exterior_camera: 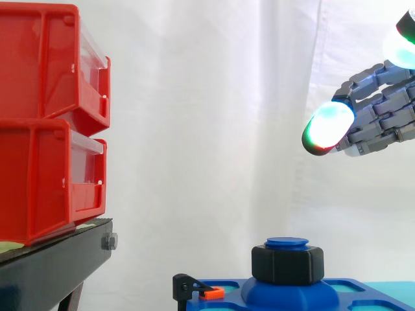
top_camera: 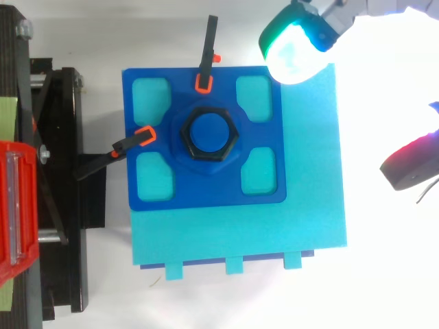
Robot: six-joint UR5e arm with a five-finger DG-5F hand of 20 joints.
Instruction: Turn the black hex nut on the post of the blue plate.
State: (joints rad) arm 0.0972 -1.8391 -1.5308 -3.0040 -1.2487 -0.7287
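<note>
Right of the glossy red bins (exterior_camera: 45, 116), the chunky matte black hex nut (exterior_camera: 287, 265) sits on the upright round post (exterior_camera: 287, 243) of the smooth blue plate (top_camera: 206, 195), down and leftward in the side view from the hand (exterior_camera: 389, 120), which hovers well above, glowing fingertips (exterior_camera: 327, 128) spread, gripping nothing.

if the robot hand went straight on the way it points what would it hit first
The robot hand would likely pass above the black hex nut and meet the lower red bin first, though depth is unclear.
</note>
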